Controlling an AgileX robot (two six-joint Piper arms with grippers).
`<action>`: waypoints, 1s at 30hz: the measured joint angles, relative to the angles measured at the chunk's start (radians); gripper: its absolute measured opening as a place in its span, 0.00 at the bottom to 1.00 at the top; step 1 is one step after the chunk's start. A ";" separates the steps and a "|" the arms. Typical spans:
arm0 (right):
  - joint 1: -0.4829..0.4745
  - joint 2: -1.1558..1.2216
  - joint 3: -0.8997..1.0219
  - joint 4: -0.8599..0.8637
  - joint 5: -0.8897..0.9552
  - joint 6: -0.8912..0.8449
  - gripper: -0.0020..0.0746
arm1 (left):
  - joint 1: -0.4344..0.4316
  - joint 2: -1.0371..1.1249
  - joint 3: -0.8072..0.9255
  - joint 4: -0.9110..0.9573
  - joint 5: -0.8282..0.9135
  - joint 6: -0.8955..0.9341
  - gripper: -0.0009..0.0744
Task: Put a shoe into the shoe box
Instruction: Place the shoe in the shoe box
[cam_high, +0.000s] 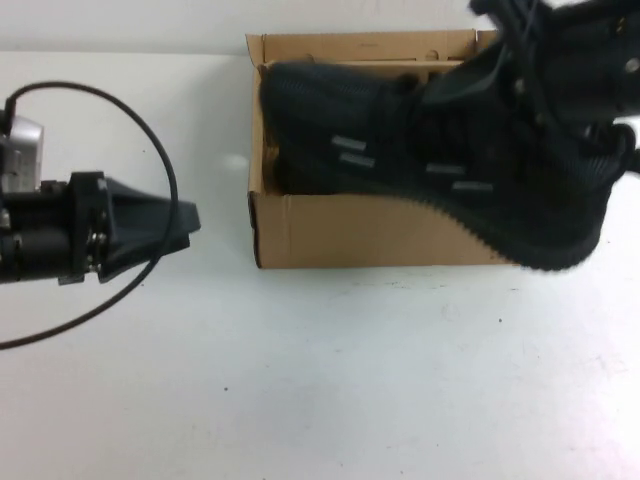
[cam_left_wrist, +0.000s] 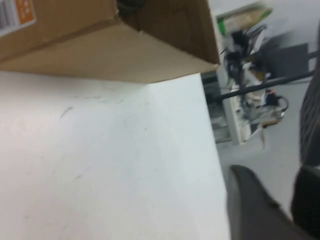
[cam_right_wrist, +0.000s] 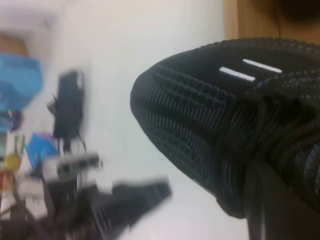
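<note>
The brown cardboard shoe box stands open at the table's middle back. My right gripper comes in from the back right and is shut on the black sneaker at its collar. It holds the sneaker tilted above the box, with the ridged sole hanging out past the front wall. In the right wrist view the sneaker's toe fills the frame beside one finger. My left gripper hovers left of the box, open and empty. The box corner shows in the left wrist view.
The matching second black sneaker lies inside the box at its left end. The left arm's black cable loops over the table left of the box. Off-table clutter shows beyond the table edge in both wrist views.
</note>
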 joint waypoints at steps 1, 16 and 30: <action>-0.020 0.000 0.000 0.023 -0.016 -0.044 0.03 | 0.004 -0.001 0.000 0.021 0.000 0.008 0.24; -0.092 0.284 -0.196 0.134 0.013 -0.425 0.02 | 0.009 -0.430 0.000 0.453 -0.283 0.031 0.01; -0.095 0.647 -0.590 0.012 0.190 -0.436 0.02 | 0.009 -0.817 0.000 0.679 -0.424 -0.166 0.01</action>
